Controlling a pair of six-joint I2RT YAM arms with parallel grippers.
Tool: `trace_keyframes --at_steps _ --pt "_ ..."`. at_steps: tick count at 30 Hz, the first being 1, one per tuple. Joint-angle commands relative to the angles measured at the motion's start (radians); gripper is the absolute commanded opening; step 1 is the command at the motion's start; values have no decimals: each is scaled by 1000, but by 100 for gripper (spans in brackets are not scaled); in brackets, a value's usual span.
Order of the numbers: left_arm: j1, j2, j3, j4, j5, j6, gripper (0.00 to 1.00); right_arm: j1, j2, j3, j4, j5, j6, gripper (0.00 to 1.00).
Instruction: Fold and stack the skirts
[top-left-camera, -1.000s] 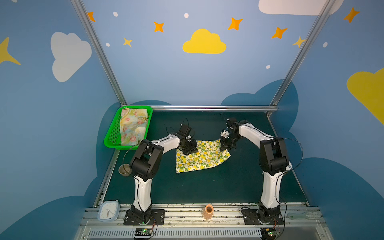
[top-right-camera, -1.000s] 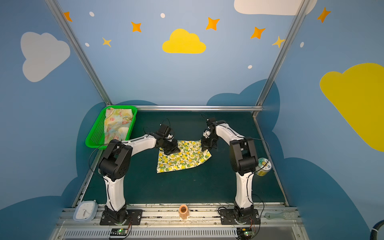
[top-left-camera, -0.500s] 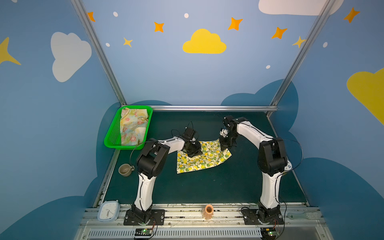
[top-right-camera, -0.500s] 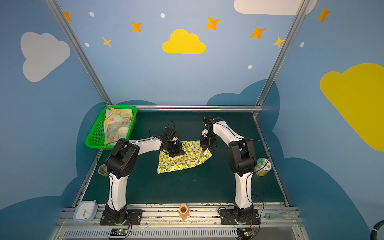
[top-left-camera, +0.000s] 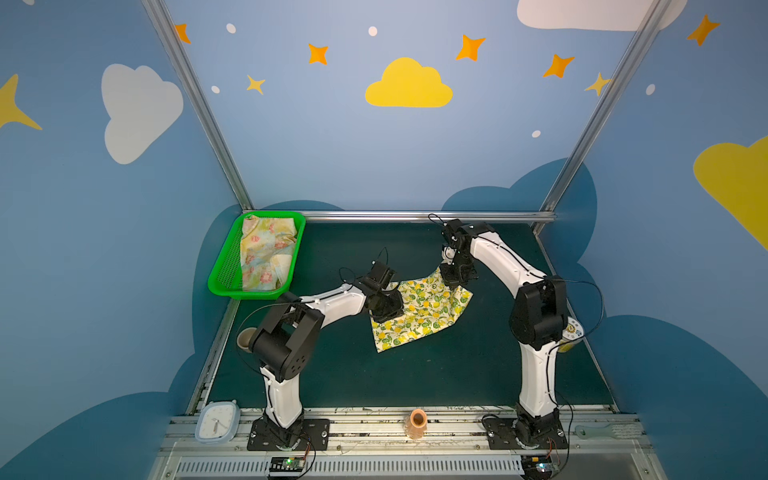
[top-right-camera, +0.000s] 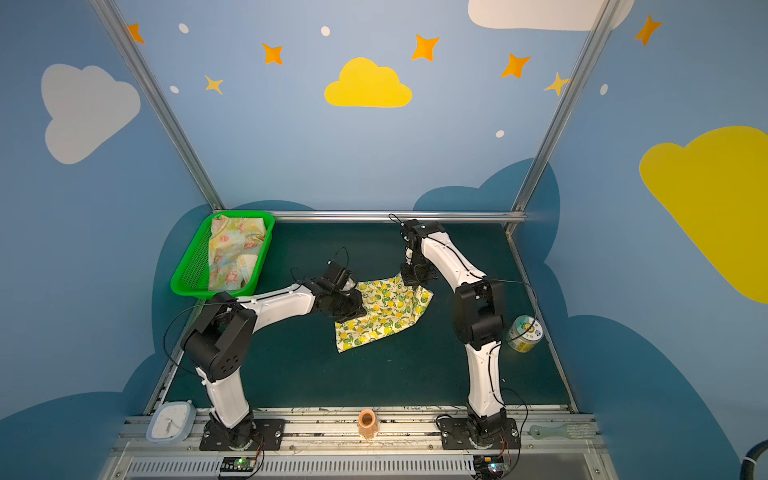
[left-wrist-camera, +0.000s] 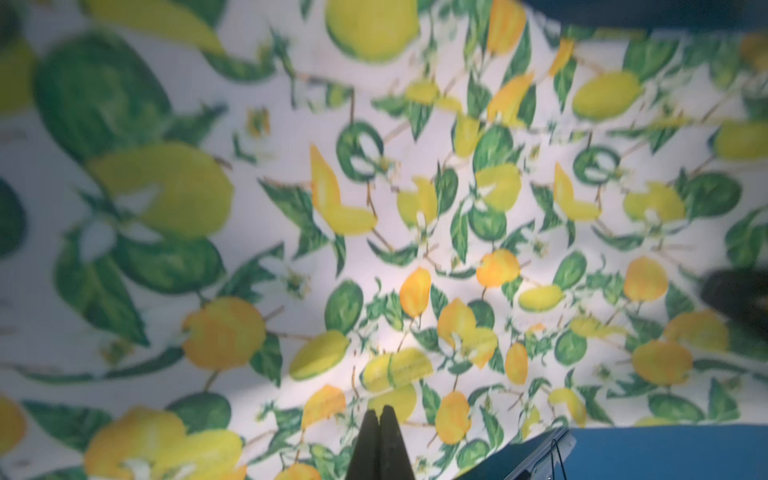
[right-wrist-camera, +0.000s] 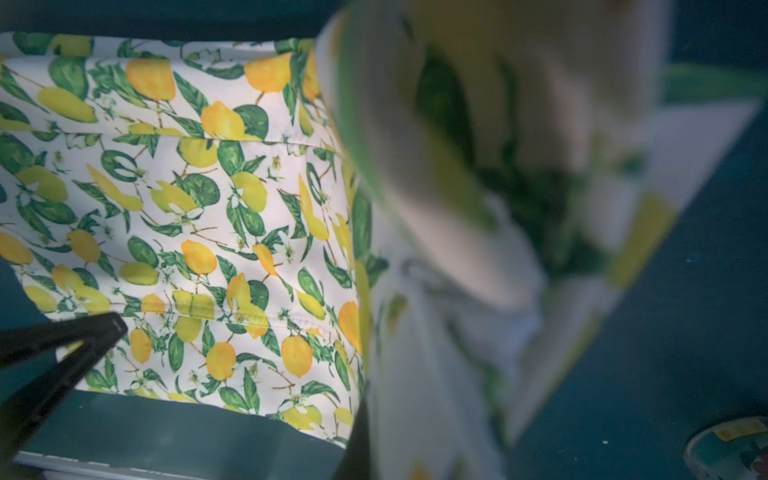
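— Since a second before, my left hand (top-left-camera: 384, 305) had shifted slightly toward me over the cream cloth skirt printed with yellow lemons and green leaves (top-left-camera: 419, 318), and that arm's elbow had moved back toward me. My right hand (top-left-camera: 455, 279) had risen and turned.

— What did each hand have hold of?

— Both were pinched fully closed on the lemon skirt. The left had it near the far left corner. The right had the far right corner, raised off the dark green surface (top-left-camera: 415, 374). In the left wrist view my two fingers (left-wrist-camera: 368, 453) met tip to tip against the print, which filled nearly the whole picture.

— And the rest of the cloth?

— It sloped down from the two hands, and its near left corner lay on the surface around the middle.

— The other one?

— The pale yellow cloth skirt with pink flowers and blue-green blotches (top-left-camera: 266, 253) lay crumpled inside the green perforated plastic basket (top-left-camera: 226, 268) at the far left corner of the surface. It was well apart from both hands.
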Motion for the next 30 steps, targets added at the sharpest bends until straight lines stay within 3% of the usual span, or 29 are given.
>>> trace_keyframes --at_steps 1,8,13,18,25,30 --pt "-53 18 -30 3 -46 -22 4 22 20 22 -47 43 -9 0" --pt "-126 106 40 29 -17 -23 4 64 31 1 -38 51 12 0" --pt "-134 201 103 51 45 -19 4 75 30 -6 -48 74 26 0" --pt "-126 194 84 134 100 -68 4 74 4 -4 -74 96 29 0" --pt "-27 29 -33 163 138 -78 4 92 -12 42 -137 116 52 0" --pt "83 -45 -89 72 121 8 4 106 3 72 -155 132 67 0"
